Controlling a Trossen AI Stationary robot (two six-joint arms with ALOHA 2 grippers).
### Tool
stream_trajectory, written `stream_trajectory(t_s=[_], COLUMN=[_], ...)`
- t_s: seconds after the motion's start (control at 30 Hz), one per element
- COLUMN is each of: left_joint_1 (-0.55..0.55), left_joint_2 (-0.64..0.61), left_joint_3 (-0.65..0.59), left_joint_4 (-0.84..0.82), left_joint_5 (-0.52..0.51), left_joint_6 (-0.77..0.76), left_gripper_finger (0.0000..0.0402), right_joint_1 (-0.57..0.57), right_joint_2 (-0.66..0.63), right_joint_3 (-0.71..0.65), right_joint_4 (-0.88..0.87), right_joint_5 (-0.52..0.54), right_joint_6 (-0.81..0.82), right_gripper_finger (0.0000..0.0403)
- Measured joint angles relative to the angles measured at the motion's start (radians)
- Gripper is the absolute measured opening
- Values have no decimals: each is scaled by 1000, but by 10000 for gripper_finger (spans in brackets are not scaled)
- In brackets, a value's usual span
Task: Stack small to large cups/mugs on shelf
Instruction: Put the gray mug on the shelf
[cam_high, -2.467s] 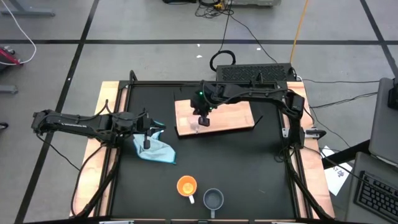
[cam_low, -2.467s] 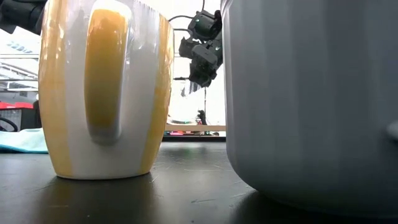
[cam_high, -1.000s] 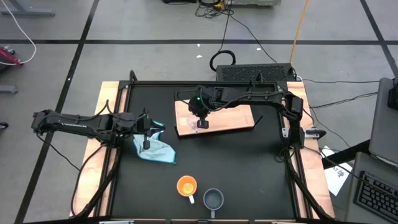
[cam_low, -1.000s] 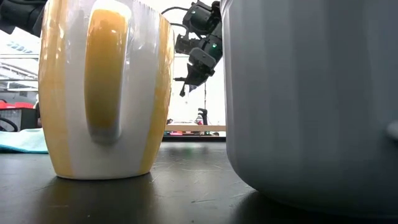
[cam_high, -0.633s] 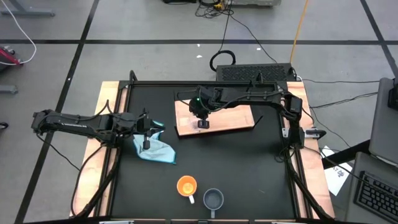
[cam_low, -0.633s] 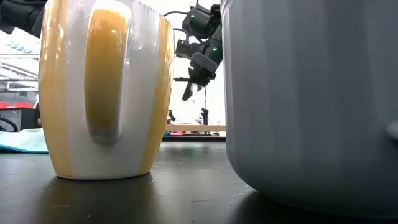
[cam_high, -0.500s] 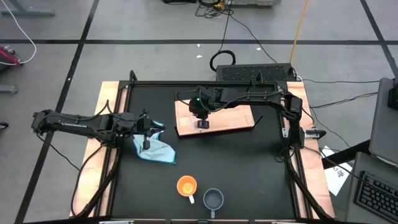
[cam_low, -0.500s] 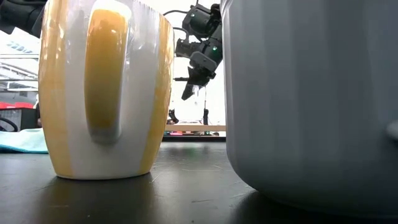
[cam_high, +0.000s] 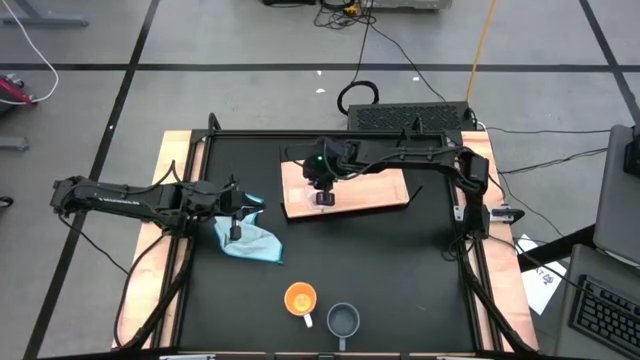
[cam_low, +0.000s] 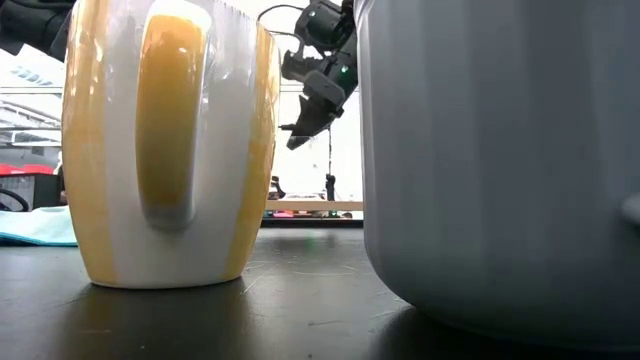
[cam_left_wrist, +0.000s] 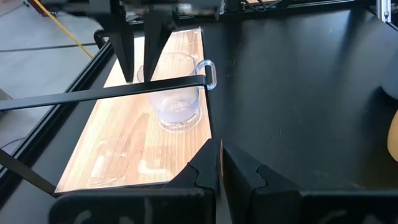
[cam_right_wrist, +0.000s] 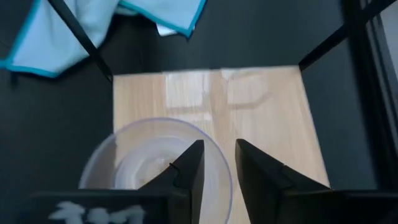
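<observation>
R tool (cam_high: 323, 197) over glass cup (cam_left_wrist: 176, 93) — fingers apart.

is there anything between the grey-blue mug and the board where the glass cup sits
Nothing visible stands in the way. The grey-blue mug sits at the table's near edge beside the orange mug, with bare black tabletop up to the wooden board. The glass cup stands on the board under the right gripper. The light blue cloth lies off to the left.
</observation>
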Motion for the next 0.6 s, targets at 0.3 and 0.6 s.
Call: stream_trajectory(t_s=[0.3, 0.6], left_joint_1=[0, -1], left_joint_2=[0, 0], left_joint_3=[0, 0], left_joint_4=[-2, -22], left_joint_5=[0, 25], left_joint_6=[1, -3], left_gripper_finger=[24, 24], right_joint_1=[20, 93], right_joint_2=[-86, -258], right_joint_3=[0, -10], right_joint_4=[-25, -163], right_joint_5=[0, 0], right_joint_6=[32, 25], right_gripper_finger=[109, 36])
